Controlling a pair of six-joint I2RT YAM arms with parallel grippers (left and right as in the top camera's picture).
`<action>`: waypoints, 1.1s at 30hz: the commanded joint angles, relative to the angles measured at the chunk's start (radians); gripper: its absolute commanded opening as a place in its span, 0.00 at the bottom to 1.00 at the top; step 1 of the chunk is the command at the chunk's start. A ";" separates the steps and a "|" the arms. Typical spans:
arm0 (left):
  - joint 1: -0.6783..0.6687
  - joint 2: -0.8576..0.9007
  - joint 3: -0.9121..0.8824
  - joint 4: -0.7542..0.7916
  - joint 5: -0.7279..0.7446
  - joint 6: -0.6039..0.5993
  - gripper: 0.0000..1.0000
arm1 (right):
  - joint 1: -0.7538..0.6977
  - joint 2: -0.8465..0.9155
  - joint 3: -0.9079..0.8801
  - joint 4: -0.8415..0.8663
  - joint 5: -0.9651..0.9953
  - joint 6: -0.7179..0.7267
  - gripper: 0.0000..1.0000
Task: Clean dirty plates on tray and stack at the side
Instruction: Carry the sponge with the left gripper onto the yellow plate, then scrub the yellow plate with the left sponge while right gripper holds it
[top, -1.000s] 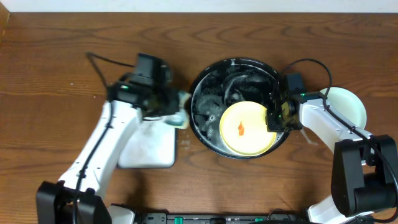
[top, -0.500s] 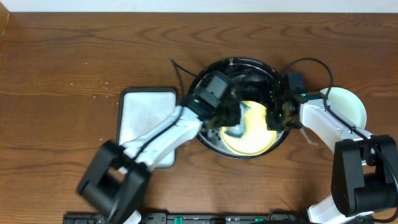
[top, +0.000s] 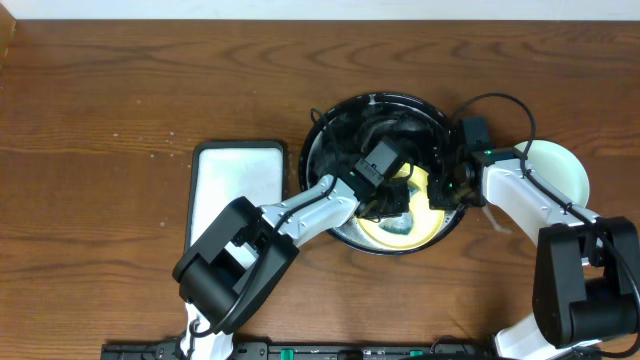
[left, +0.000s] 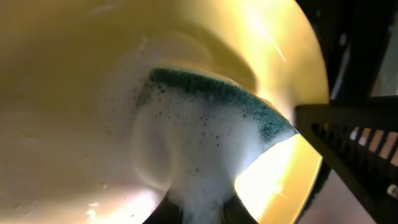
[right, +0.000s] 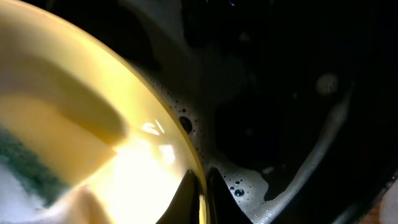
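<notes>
Left pincer (top: 391, 206): closed on a foamy green sponge (left: 211, 121), pressing it against the plate's face.
Right pincer (right: 202, 196): clamped on the right rim of the pale yellow round plate (top: 423, 212).
Yellow plate position: inside the large round black tray (top: 318, 140), towards its lower right, with suds on it.
Black tray: middle of the dark-brown wood-grain surface (top: 120, 100), foam streaks inside.
Pale mint-green round plate (top: 562, 165): on the surface right of the black tray, partly behind the right arm.
White rectangular black-rimmed tray (top: 235, 180): left of the black tray.
</notes>
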 joint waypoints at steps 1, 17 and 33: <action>0.065 0.072 -0.027 -0.072 -0.333 0.120 0.07 | 0.001 0.030 -0.021 -0.014 -0.015 0.018 0.01; 0.032 0.048 0.043 -0.164 -0.366 0.114 0.08 | 0.001 0.030 -0.021 -0.024 -0.014 0.010 0.01; -0.050 0.071 0.043 -0.047 -0.024 -0.133 0.08 | 0.001 0.030 -0.021 -0.025 -0.014 0.007 0.01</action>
